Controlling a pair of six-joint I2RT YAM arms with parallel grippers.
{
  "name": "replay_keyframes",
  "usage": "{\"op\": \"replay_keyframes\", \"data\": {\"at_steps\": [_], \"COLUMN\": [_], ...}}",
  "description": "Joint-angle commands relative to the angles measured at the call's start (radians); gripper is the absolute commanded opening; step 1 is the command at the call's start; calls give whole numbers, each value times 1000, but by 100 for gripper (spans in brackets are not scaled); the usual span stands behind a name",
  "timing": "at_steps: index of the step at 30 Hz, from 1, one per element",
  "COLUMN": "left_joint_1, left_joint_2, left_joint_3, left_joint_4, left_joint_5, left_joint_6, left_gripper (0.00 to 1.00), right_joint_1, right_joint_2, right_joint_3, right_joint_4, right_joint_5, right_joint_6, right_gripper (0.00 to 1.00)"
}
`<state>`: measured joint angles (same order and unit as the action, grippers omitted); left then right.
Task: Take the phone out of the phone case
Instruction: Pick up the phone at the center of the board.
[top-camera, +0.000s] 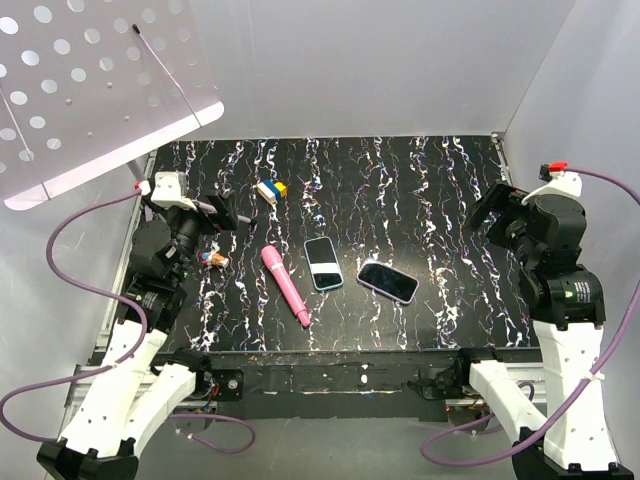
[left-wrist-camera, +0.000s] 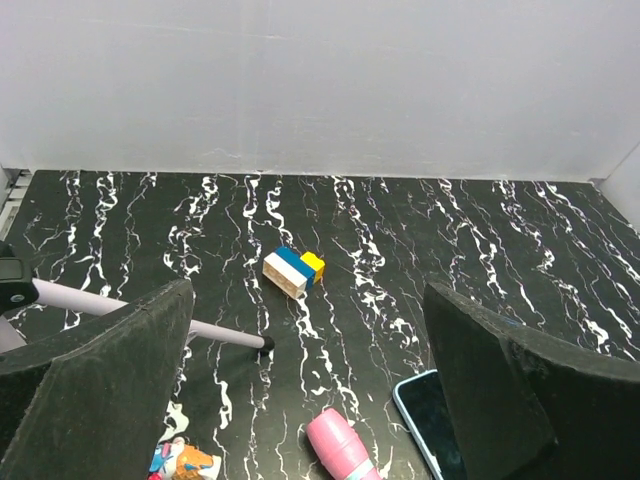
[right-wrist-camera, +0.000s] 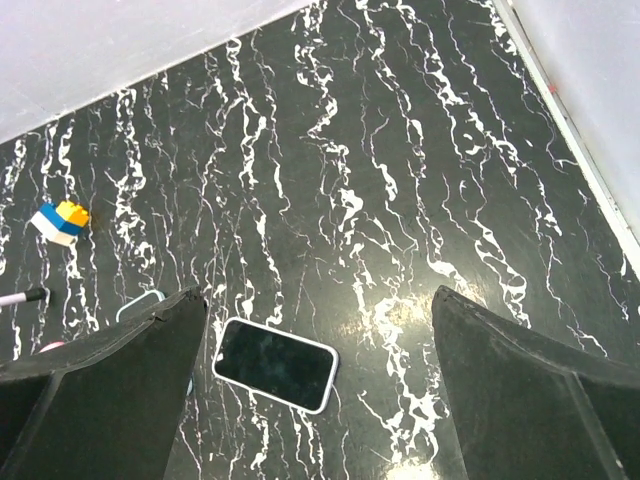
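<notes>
Two phones lie screen up in the middle of the black marbled table (top-camera: 440, 200). One has a light blue rim (top-camera: 323, 263) and shows partly behind my right finger in the left wrist view (left-wrist-camera: 430, 420). The other has a white rim (top-camera: 388, 281) and lies between the fingers in the right wrist view (right-wrist-camera: 275, 364). My left gripper (top-camera: 222, 211) is open and empty at the far left, above the table (left-wrist-camera: 310, 400). My right gripper (top-camera: 497, 213) is open and empty at the right, raised above the table (right-wrist-camera: 320, 390).
A pink marker (top-camera: 285, 285) lies left of the blue-rimmed phone. A small stack of toy bricks (top-camera: 270, 190) sits farther back. A small colourful toy figure lies at the left. A grey rod with a black tip (left-wrist-camera: 150, 316) lies near my left finger. A perforated white panel (top-camera: 80, 90) overhangs the back left.
</notes>
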<state>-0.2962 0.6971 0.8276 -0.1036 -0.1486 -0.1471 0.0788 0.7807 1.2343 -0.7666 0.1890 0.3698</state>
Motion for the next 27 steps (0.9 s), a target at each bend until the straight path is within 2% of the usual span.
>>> {"op": "replay_keyframes", "data": {"at_steps": [1,11,16,21,27], "left_joint_1": [-9,-17,-18,-18,-21], "left_joint_2": [22,82,154,183,176], "left_joint_3": [27,41,2,7,19], "left_joint_4": [-5,-13,96,91,53], "left_joint_5": [20,61,141,193,244], "left_joint_6": [12,-39,-80,-100,-65], "left_gripper": [100,100,100,100,100], "right_joint_1": [-4,-4,53,247,496], "right_joint_2": [23,146,253,465,714], "right_joint_3": [-22,-56,-70,-42,83], "right_joint_4": [29,26,69,82,98], "right_joint_5": [33,-14,-218,-336,-322], "right_joint_6": [-5,102,164,156,97], "right_gripper": [100,100,100,100,100]}}
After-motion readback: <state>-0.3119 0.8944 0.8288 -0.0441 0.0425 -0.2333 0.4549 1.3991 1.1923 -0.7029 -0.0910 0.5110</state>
